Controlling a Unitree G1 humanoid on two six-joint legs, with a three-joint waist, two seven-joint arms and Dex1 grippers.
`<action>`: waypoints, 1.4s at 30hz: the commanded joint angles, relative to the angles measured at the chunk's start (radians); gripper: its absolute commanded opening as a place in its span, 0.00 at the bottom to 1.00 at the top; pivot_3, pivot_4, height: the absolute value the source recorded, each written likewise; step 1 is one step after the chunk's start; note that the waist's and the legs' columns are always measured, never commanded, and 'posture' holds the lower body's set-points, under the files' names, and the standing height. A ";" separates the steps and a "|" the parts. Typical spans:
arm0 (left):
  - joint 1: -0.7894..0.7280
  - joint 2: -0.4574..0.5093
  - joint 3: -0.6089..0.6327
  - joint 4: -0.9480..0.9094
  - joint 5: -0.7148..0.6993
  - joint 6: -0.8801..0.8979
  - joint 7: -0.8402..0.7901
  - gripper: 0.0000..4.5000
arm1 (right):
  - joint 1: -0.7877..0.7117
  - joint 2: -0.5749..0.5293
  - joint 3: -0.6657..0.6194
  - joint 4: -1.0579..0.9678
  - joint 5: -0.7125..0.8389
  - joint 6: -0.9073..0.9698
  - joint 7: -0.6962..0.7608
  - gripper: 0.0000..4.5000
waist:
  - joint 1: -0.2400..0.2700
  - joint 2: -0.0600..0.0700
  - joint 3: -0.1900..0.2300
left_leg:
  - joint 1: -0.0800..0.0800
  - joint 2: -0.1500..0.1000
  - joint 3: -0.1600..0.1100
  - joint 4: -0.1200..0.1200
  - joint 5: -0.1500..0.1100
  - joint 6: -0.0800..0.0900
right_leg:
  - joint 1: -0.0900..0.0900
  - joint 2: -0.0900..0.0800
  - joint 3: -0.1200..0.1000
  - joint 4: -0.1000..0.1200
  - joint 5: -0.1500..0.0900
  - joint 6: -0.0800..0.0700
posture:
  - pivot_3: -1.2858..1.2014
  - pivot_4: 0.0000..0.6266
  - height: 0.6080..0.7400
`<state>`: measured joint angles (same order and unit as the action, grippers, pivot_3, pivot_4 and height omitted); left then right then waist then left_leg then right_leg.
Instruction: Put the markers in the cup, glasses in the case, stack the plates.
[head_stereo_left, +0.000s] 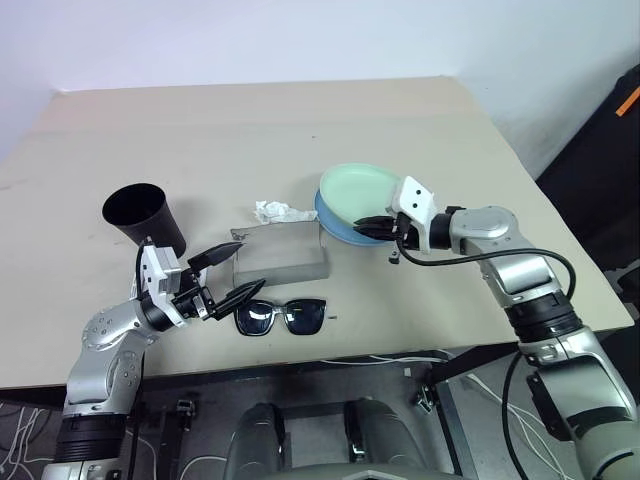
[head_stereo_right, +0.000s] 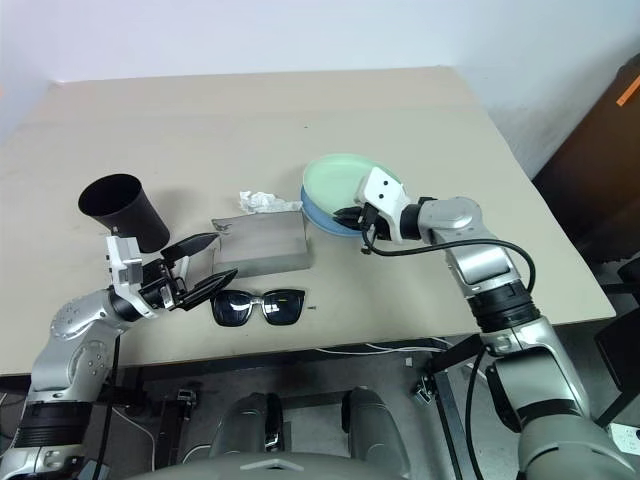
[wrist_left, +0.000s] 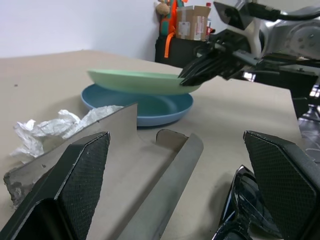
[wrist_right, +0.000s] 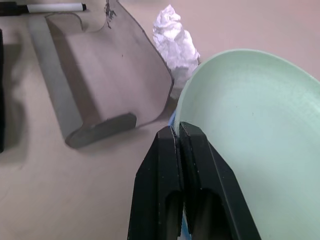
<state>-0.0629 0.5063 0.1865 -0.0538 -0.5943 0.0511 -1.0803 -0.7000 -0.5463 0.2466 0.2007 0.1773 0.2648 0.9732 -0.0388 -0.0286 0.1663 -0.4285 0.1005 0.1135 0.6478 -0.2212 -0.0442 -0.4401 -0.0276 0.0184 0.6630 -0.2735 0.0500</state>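
My right gripper (head_stereo_left: 372, 226) is shut on the near rim of the mint green plate (head_stereo_left: 358, 188) and holds it tilted just above the light blue plate (wrist_left: 150, 107). The grey case (head_stereo_left: 282, 250) lies in the middle of the table, its mouth toward my left gripper (head_stereo_left: 253, 264). That gripper stands open at the case's left end, holding nothing. The black sunglasses (head_stereo_left: 282, 317) lie unfolded in front of the case. At the left stands the black cup (head_stereo_left: 135, 212), upright. One white marker (wrist_right: 50, 7) with a dark cap lies just past the case's end.
A crumpled white tissue (head_stereo_left: 280, 211) lies behind the case, between it and the plates. The table's front edge (head_stereo_left: 330, 362) runs close below the sunglasses. Cables hang under the table's front.
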 joint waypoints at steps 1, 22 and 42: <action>0.014 0.004 0.023 -0.045 -0.002 -0.022 0.008 1.00 | -0.040 0.028 -0.008 0.014 -0.018 -0.044 0.007 0.01 | -0.001 0.000 0.000 | 0.000 0.000 0.000 0.000 0.000 0.000 | 0.000 0.000 0.000 0.000 0.000 0.000 | 0.52 0.24 0.89; 0.044 0.007 0.043 -0.071 -0.003 -0.036 0.052 1.00 | -0.207 0.086 -0.098 0.038 0.116 0.273 0.061 0.83 | -0.006 0.001 0.001 | 0.001 0.000 0.001 0.000 0.000 0.000 | 0.000 0.000 0.000 0.002 0.000 0.000 | 0.52 0.24 0.89; 0.103 0.001 0.057 -0.149 -0.001 -0.032 0.120 1.00 | -0.764 0.514 -0.069 1.009 -0.118 0.176 -0.136 0.83 | -0.007 0.002 0.001 | -0.003 0.000 0.002 -0.002 0.000 0.000 | -0.005 0.000 0.001 0.002 0.001 0.001 | 0.52 0.24 0.89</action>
<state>0.0355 0.5064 0.2225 -0.1616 -0.5922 0.0312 -0.9680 -1.4210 -0.0400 0.1997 1.1974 0.0701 0.4710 0.8503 -0.0457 -0.0270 0.1671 -0.4313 0.1009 0.1159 0.6458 -0.2214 -0.0443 -0.4453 -0.0282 0.0195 0.6649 -0.2727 0.0504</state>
